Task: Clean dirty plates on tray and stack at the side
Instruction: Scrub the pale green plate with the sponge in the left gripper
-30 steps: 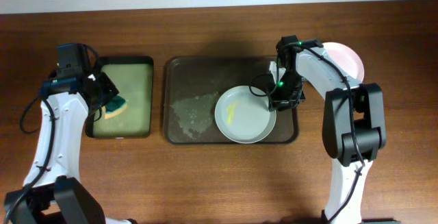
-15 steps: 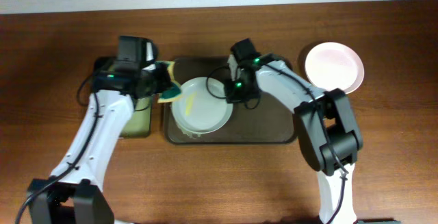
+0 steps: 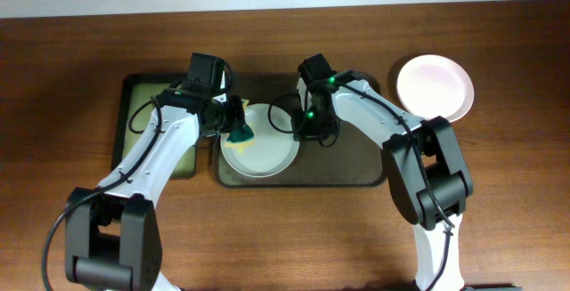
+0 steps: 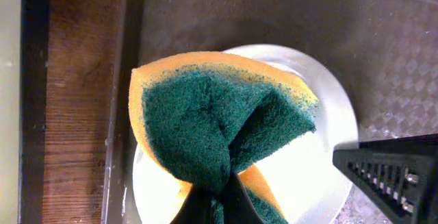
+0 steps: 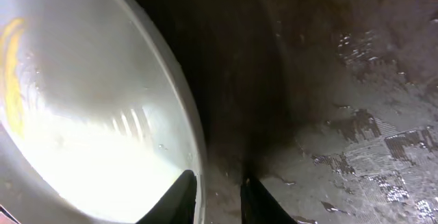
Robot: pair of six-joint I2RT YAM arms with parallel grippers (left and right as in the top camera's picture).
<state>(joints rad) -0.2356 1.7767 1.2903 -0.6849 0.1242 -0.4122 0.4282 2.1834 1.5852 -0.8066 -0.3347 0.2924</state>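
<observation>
A white plate point(image 3: 267, 149) lies on the left part of the dark brown tray point(image 3: 356, 162). My left gripper point(image 3: 233, 122) is shut on a green and yellow sponge point(image 3: 240, 134) and holds it above the plate's left half. The sponge point(image 4: 219, 121) covers much of the plate point(image 4: 321, 169) in the left wrist view. My right gripper point(image 3: 307, 129) is closing on the plate's right rim. In the right wrist view its fingers point(image 5: 219, 196) straddle the rim, and a yellow smear shows on the plate point(image 5: 89, 114). A second, pale pink plate point(image 3: 434, 87) sits on the table at the right. A third plate is not in view.
A smaller black-rimmed tray point(image 3: 142, 113) with a greenish inside stands left of the brown tray, partly under my left arm. The brown tray's floor point(image 5: 342, 80) is wet. The right gripper's finger point(image 4: 397, 176) shows in the left wrist view.
My right gripper dragged the plate from the tray's right side to its left. My left gripper carried the sponge from the small tray over the plate.
</observation>
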